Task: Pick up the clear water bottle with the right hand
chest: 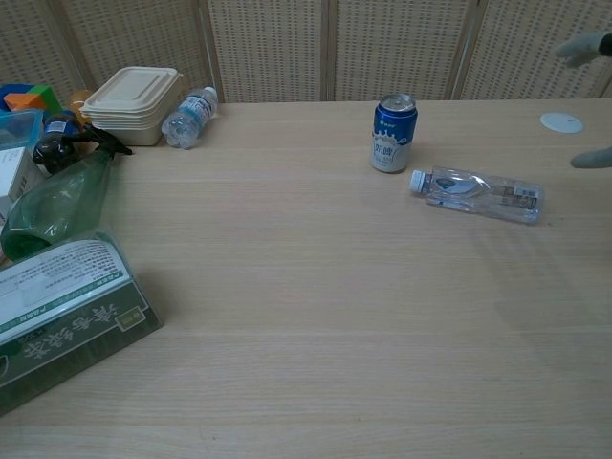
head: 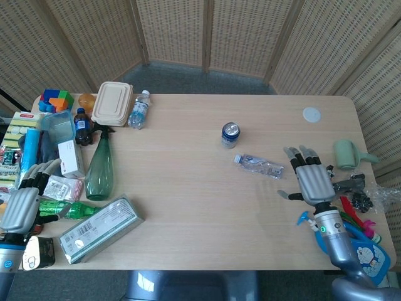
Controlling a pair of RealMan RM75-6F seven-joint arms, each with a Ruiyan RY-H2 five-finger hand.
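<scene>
Near edge, left side: green box [head: 101,228] lies flat at an angle; left hand [head: 20,205] rests over the clutter at the table's [head: 188,188] left rim, fingers apart and gripping nothing. Near edge, right side: right hand [head: 311,182] hovers palm-down above the wood, fingers spread and straight, thumb out to the side, holding nothing; only two fingertips [chest: 585,48] show at the right border of the chest view. Just beyond and to the left of that hand, the clear bottle [head: 260,165] lies on its side, white cap toward the can [head: 230,134], not touched by the hand. The can stands upright just behind the bottle's cap end, apart from it. Left of centre, a green spray bottle [head: 99,167] lies flat. Far left corner: beige clamshell box [head: 112,103] with a small labelled bottle [head: 139,110] on its side just beside it. Far right: white disc [head: 311,114] on the wood.
</scene>
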